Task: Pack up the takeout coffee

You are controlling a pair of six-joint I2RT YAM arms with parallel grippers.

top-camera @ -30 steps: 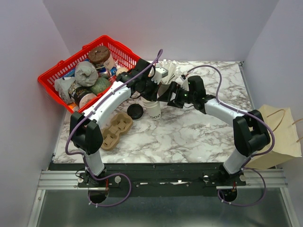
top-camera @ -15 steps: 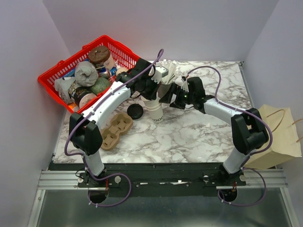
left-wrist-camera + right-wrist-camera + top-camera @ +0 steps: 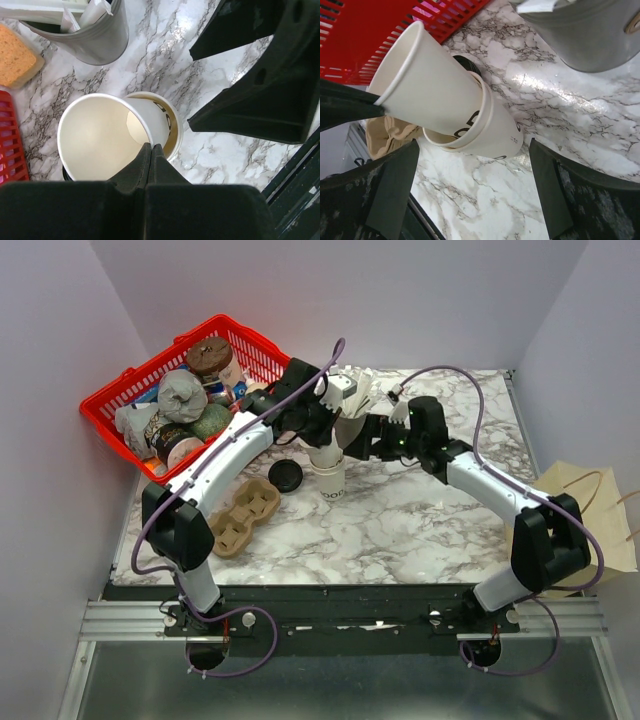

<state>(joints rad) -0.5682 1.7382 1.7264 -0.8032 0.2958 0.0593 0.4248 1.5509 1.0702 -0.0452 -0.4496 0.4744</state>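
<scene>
Left gripper [image 3: 151,146]: clamped on upper paper cup [image 3: 97,135], nested tilted in lower paper cup [image 3: 495,135].
Right gripper [image 3: 474,160]: spread apart nearby.

The paper cup [image 3: 432,82] is cream-white with black lettering, lidless and empty; it leans tilted, its base nested in the stack of cups [image 3: 492,135] standing on the marble table [image 3: 400,520]; the left gripper [image 3: 151,146] pinches its rim; the round black lid [image 3: 286,476] lies flat just beside the stack

Bright, even overhead light, soft shadows, white glare on the marble tabletop [image 3: 526,81], blurred close foreground
</scene>
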